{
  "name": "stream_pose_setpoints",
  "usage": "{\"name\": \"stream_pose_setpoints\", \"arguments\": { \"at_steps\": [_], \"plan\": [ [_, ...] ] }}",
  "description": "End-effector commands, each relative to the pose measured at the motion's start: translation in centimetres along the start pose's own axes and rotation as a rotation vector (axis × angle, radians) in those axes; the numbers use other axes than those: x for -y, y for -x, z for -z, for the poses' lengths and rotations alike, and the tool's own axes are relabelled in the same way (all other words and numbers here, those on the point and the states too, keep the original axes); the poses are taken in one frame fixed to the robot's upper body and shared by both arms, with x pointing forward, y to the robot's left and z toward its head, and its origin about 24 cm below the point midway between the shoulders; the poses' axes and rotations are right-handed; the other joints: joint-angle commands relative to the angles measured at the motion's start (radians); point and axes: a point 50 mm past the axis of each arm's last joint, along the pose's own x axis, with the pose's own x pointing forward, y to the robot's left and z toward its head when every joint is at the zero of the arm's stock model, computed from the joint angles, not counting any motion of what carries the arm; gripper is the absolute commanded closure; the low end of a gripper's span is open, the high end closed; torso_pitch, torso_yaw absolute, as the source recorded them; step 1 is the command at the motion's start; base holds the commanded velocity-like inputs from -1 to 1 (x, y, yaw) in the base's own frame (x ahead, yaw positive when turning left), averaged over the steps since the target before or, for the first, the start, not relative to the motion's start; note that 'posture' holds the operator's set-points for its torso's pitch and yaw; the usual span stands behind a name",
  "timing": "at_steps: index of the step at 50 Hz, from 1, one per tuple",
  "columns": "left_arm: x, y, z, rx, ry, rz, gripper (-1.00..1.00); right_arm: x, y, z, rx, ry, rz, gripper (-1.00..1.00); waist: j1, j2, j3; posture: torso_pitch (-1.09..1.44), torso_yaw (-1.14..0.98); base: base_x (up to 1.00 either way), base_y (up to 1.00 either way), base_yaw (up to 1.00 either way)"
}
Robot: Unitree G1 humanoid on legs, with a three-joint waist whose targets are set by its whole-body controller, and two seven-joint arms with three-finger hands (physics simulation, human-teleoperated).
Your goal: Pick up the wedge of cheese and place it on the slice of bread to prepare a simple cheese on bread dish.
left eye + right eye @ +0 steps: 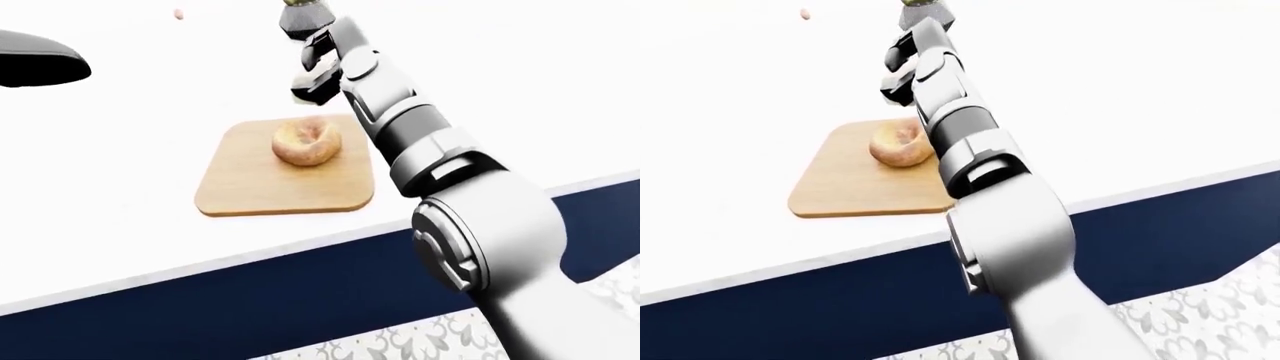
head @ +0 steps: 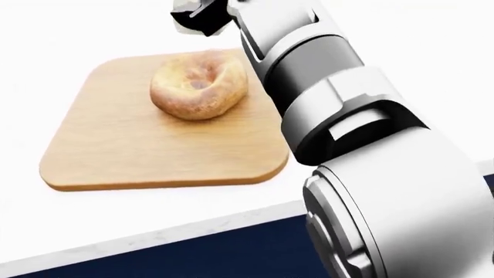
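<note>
The broad white counter (image 1: 120,217) with its pale marble-flecked edge fills most of each view, above a dark navy cabinet face (image 1: 300,300) and a strip of patterned grey-and-white floor (image 1: 400,341) at the bottom of the eye views. Next in bulk is the robot's white-and-grey right arm (image 1: 470,225), which rises from the lower right and stretches across the counter toward the top of the views, probably because the cheese lies beyond the board.

A square light wooden cutting board with rounded corners (image 2: 139,145) lies flat on the counter, near its edge, a sensible base for assembling the dish. On the upper half of the board rests 1 round golden-brown bread piece with a dimpled centre (image 2: 199,85), lying flat and apart from the arm, so it is ready to receive the cheese.

The right hand (image 1: 308,71) hangs above the counter just past the board's upper edge. Its dark fingers look curled, but I cannot tell whether they are clenched or loose. A small yellowish-olive thing (image 1: 305,4) shows at the very top of the left-eye view on a grey pot-like object beyond the hand; the pale piece at the fingers may be the wedge of cheese, though too little shows to be sure. A flat black shape (image 1: 35,66) sits at the left edge. The left hand does not show.
</note>
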Motion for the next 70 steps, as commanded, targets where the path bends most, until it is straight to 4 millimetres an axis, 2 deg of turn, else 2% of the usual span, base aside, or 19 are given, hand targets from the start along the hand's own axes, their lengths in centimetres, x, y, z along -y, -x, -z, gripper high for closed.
{"name": "stream_pose_setpoints", "arguments": {
  "at_steps": [1, 12, 19, 53, 61, 62, 63, 64, 65, 70],
  "plan": [
    [-0.5, 0.0, -1.1, 0.057, 0.000, -0.030, -1.00, 1.2, 0.6, -3.2, 0.124, 0.002, 0.039, 1.00, -0.001, 0.004, -0.030, 0.00, 0.00, 0.00, 0.00, 0.00],
    [-0.5, 0.0, -1.2, 0.059, -0.001, -0.029, -1.00, -0.2, 0.4, -2.0, 0.108, 0.107, -0.001, 1.00, -0.003, 0.006, -0.031, 0.00, 0.00, 0.00, 0.00, 0.00],
    [-0.5, 0.1, -1.4, 0.059, -0.001, -0.029, -1.00, -0.5, 0.4, -1.7, 0.099, 0.146, -0.010, 1.00, -0.003, 0.007, -0.031, 0.00, 0.00, 0.00, 0.00, 0.00],
    [-0.5, 0.0, -1.1, 0.057, -0.001, -0.032, -1.00, -2.2, 0.3, -0.4, 0.076, 0.160, -0.073, 1.00, -0.002, 0.007, -0.033, 0.00, 0.00, 0.00, 0.00, 0.00],
    [-0.5, 0.0, -1.1, 0.057, 0.000, -0.031, -1.00, -2.3, 0.4, -0.8, 0.079, 0.170, -0.074, 1.00, -0.002, 0.008, -0.034, 0.00, 0.00, 0.00, 0.00, 0.00],
    [-0.4, 0.0, -1.1, 0.057, -0.001, -0.031, -1.00, -2.3, 0.3, -0.6, 0.073, 0.175, -0.074, 0.86, -0.002, 0.008, -0.034, 0.00, 0.00, 0.00, 0.00, 0.00],
    [-0.5, 0.0, -1.1, 0.058, 0.000, -0.031, -1.00, -2.2, 0.4, -0.7, 0.074, 0.171, -0.070, 0.47, -0.002, 0.008, -0.033, 0.00, 0.00, 0.00, 0.00, 0.00],
    [-0.5, 0.0, -1.1, 0.058, 0.000, -0.031, -1.00, -2.3, 0.4, -0.8, 0.074, 0.173, -0.073, -0.18, -0.002, 0.008, -0.033, 0.00, 0.00, 0.00, 0.00, 0.00],
    [-0.5, 0.0, -1.1, 0.057, 0.001, -0.032, -1.00, -2.3, 0.4, -0.8, 0.076, 0.170, -0.073, -1.00, -0.002, 0.008, -0.034, 0.00, 0.00, 0.00, 0.00, 0.00],
    [-0.6, 0.0, -1.1, 0.058, 0.001, -0.034, -1.00, -2.3, 0.4, -0.9, 0.077, 0.173, -0.074, -1.00, -0.002, 0.009, -0.033, 0.00, 0.00, 0.00, 0.00, 0.00]
  ]
}}
